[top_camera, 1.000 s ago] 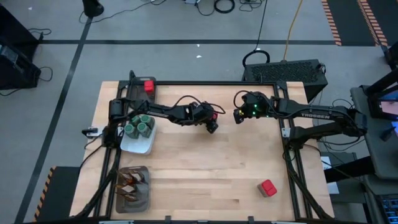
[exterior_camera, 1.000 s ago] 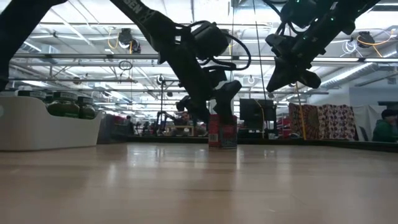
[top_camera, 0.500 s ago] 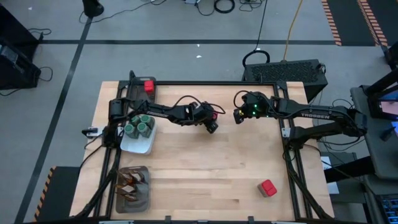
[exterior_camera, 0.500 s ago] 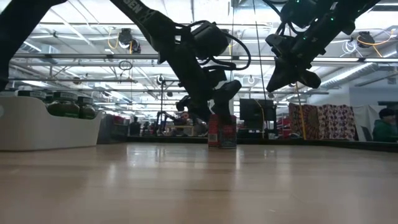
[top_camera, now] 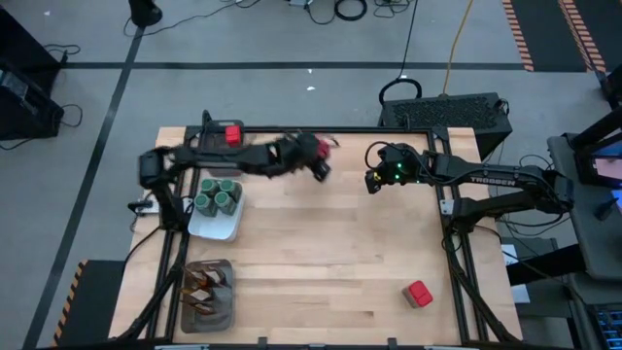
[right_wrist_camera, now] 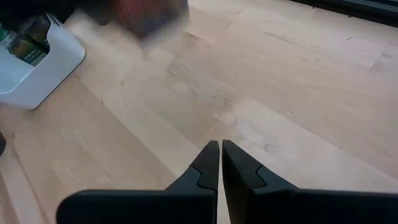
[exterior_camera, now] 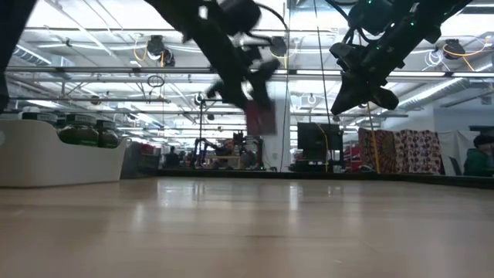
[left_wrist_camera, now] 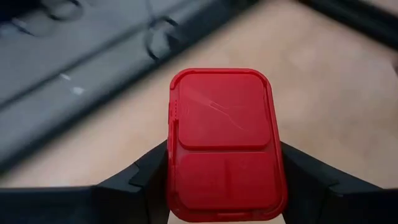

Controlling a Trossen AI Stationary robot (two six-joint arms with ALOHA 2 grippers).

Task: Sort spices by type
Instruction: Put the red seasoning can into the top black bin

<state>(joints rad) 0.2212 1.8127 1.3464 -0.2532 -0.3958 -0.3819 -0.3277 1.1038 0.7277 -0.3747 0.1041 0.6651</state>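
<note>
Your white dish (top_camera: 216, 220) holds green-lidded jars (top_camera: 217, 197); the mesh tray (top_camera: 208, 295) holds sachets (top_camera: 205, 285). "TROSSEN" reads on the right arm. Your left gripper (left_wrist_camera: 222, 186) clamps a red box (left_wrist_camera: 224, 143) between its fingers, lifted above the table's far edge. Another red box (top_camera: 419, 294) lies near right. Your right gripper (right_wrist_camera: 220, 163) hovers closed, empty.

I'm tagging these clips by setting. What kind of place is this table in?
Probably a large robotics lab or workshop hall. The wooden table stands on a grey floor with taped lines and loose cables; the low view shows high ceiling light strips and more workstations behind.
</note>
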